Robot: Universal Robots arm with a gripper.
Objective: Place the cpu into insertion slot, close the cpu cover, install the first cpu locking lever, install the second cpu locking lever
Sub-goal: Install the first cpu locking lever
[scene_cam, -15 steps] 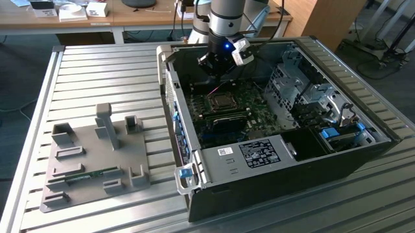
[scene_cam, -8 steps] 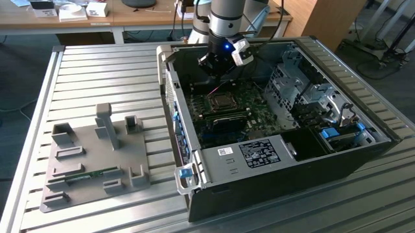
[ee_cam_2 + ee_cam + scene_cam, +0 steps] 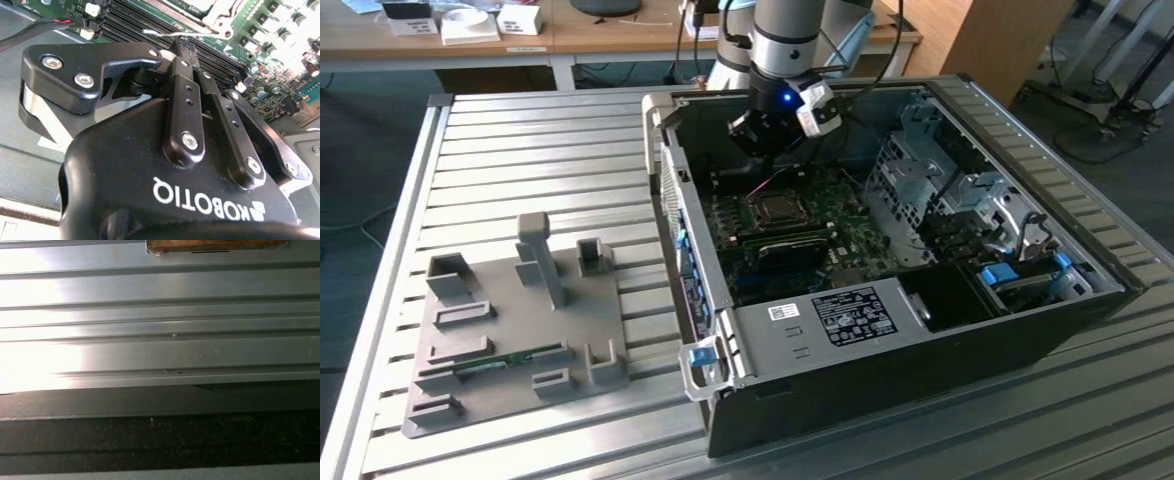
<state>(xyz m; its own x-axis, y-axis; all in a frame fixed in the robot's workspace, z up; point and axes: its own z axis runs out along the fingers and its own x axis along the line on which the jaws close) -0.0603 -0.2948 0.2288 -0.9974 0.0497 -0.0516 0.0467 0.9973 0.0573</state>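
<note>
The cpu (image 3: pixel 197 3) seems to be the pale silvery face just past the tool's tips in the second wrist view. It is framed by the cpu cover (image 3: pixel 220 20), which lies flat on the insertion slot (image 3: pixel 778 210). That view cuts off most of the chip, so I cannot tell how well it is seated. A thin wire locking lever (image 3: pixel 170 34) runs across right in front of the tips, between them and the cover. It is close enough to be touching or nearly so, though it is not pinched.

The tool (image 3: pixel 175 50) has its fingers (image 3: pixel 187 95) drawn together. In the exterior view the tool (image 3: pixel 767 150) hangs from the arm directly above the slot, inside the case.

The open computer case (image 3: pixel 894 390) lies on its side and holds the green motherboard (image 3: pixel 854 230) below the tool. Grey metal drive cages (image 3: pixel 947 190) sit off to the exterior view's right of the tool, and a labelled grey shroud (image 3: pixel 854 315) lies nearer the camera. Well away from the tool, toward the exterior view's left, a grey fixture tray (image 3: pixel 500 400) carries a long green memory stick (image 3: pixel 494 363) in one of its holders.

Case and tray both rest on a ribbed aluminium desk (image 3: pixel 520 150), whose bright slats (image 3: pixel 160 350) show in the first wrist view beside a strip of wood (image 3: pixel 215 245). Beyond the arm stands a wooden worktop (image 3: pixel 587 35) with small white boxes (image 3: pixel 467 25) on it.
</note>
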